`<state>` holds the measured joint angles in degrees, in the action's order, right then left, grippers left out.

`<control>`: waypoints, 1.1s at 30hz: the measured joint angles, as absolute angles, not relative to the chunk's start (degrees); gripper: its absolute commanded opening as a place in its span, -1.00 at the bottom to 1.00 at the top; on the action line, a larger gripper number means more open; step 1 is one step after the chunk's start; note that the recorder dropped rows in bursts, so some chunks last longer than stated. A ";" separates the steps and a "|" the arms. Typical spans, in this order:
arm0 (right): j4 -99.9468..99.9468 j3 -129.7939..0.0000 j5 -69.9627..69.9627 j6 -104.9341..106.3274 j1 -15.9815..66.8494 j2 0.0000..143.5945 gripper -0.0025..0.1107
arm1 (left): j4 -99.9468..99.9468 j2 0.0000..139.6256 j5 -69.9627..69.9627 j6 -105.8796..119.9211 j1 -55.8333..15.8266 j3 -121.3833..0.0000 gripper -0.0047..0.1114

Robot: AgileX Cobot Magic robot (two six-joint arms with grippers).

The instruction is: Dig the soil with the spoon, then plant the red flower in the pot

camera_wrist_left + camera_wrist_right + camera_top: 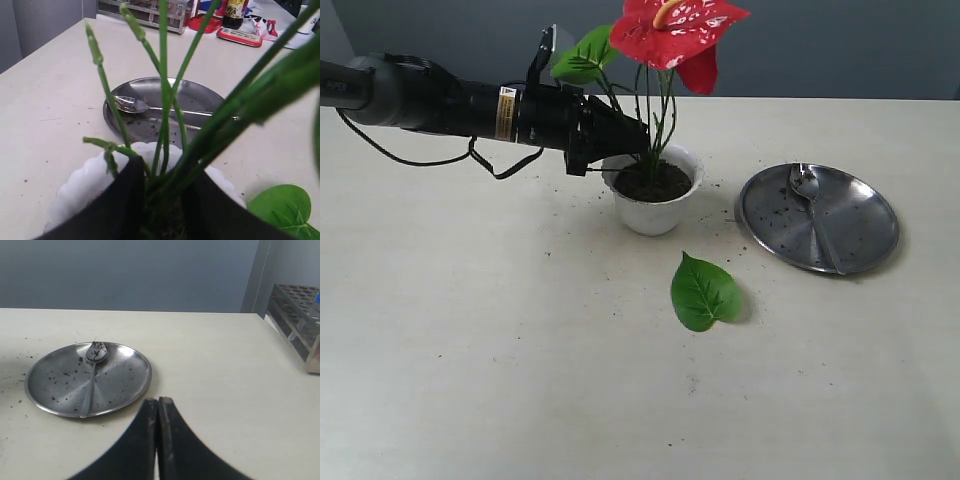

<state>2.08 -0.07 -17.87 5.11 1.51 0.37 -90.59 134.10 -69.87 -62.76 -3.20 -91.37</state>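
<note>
Already the red flower [672, 38] stood in the pot [655, 215], its thin green stems running down into the soil [652, 183]. Bloom glossy red and heart-shaped, with a pale yellowish spike at the top. One broad green leaf spread above the arm. In the left wrist view the stems bunched at the base, and several ended in bare tips.

Pot small, white, with a scalloped rim, filled nearly to the rim with dark crumbly soil. It sat mid-table, toward the far side in the exterior view.

Left gripper [632, 140] reached in over the pot's rim from the left of the exterior view. Its black fingers [117, 202] were clamped on the stem bundle just above the soil.

Loose green leaf [703, 292] lay flat on the table [470, 350] near the pot on the camera side, not touching it.

Round steel plate [865, 240] lay to the right of the pot, apart from it. It held the spoon [808, 195], bowl toward the far rim and handle running to the near rim, among scattered dark crumbs. More crumbs dotted the table around the pot.

Right gripper [158, 440] hung over bare table near the plate, jaws pressed together, empty. A rack [295, 305] stood at the table's edge in the right wrist view.
</note>
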 measured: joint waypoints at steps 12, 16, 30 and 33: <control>2.08 -0.07 -17.87 5.11 1.51 0.37 -0.97 | -93.13 134.08 -69.87 -63.74 -2.89 -91.37 -0.48; 2.08 -0.07 -17.87 5.11 1.51 0.37 -0.97 | -93.51 134.08 -69.87 -63.85 -2.89 -91.37 -0.48; 2.08 -0.07 -17.87 5.11 1.51 0.37 -0.97 | -94.83 132.87 -69.61 -65.95 0.49 -91.24 -0.48; 2.08 -0.07 -17.87 5.11 1.51 0.37 -0.97 | -94.83 132.83 -69.61 -66.09 0.49 -91.24 -0.48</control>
